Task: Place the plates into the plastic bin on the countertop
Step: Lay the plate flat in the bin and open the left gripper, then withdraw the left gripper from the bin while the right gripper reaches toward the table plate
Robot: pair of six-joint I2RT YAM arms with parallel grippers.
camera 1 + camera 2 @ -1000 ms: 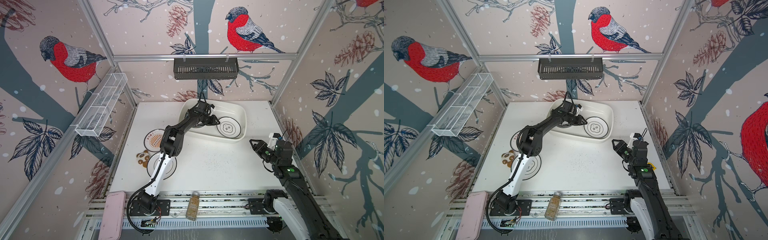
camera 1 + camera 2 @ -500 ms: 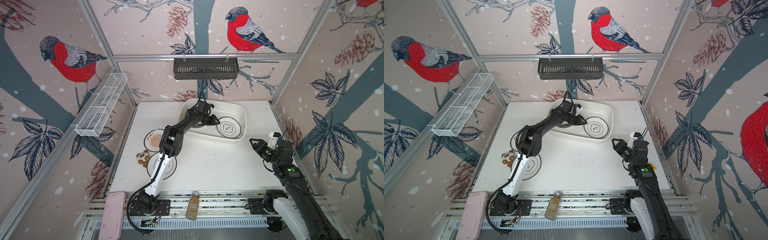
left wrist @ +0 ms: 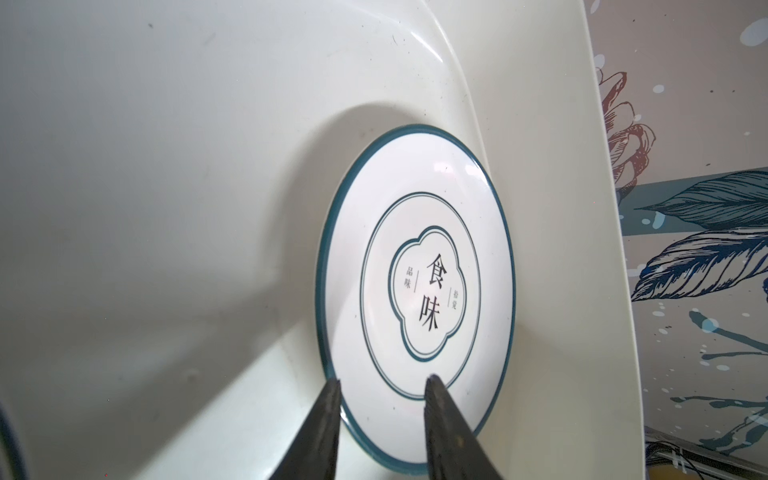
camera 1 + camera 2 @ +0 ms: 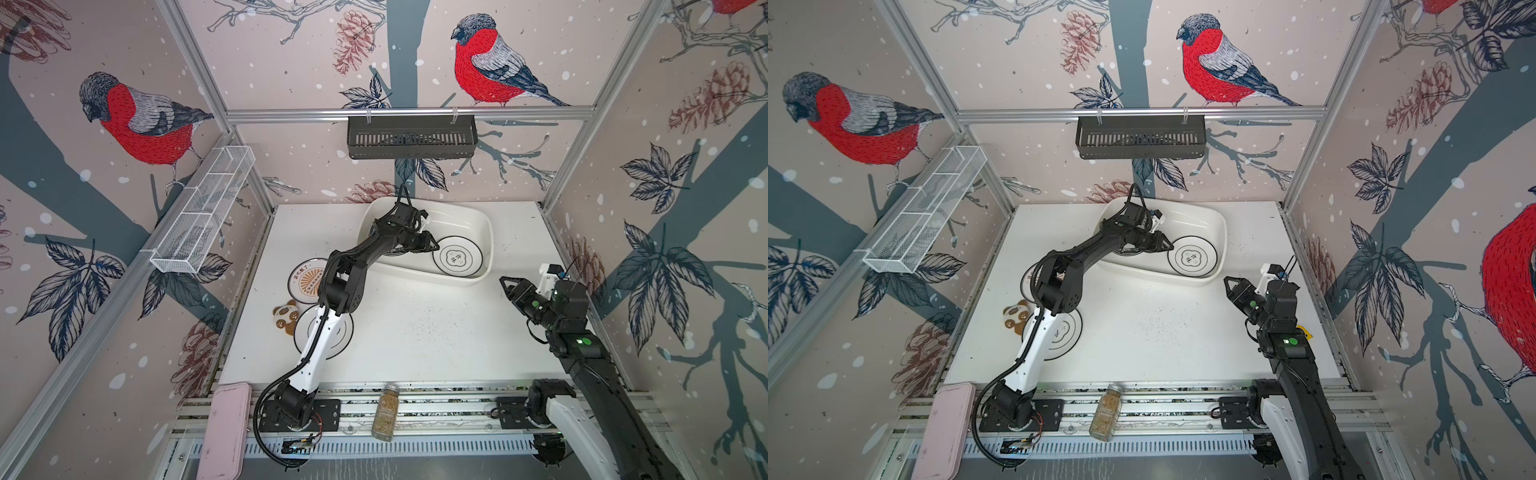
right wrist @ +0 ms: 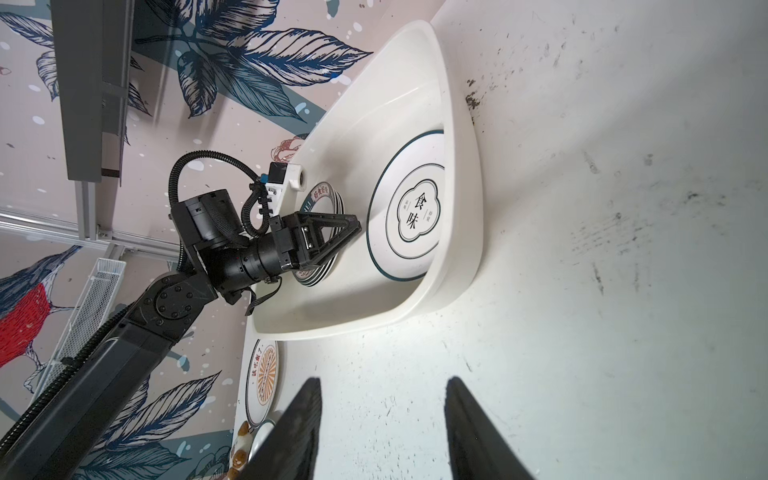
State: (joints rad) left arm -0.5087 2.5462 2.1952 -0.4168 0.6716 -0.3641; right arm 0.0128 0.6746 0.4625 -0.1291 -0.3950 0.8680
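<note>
Risk: left tool, apart and empty, hangs at the lone plate's left rim, just right of the stacked plates in the plastic bin; withdraw sideways and you clip them.

Inside the plastic bin, a lone plate lies right, a plate stack left. Before its left corner, on the tabletop: a nearer plate, then a farther plate.

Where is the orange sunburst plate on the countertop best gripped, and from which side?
Probably its thin rim, pinched from above at the far edge. The orange sunburst plate lies flat on the countertop, so only the rim gives purchase; the panda coaster and another plate crowd its near side.
</note>
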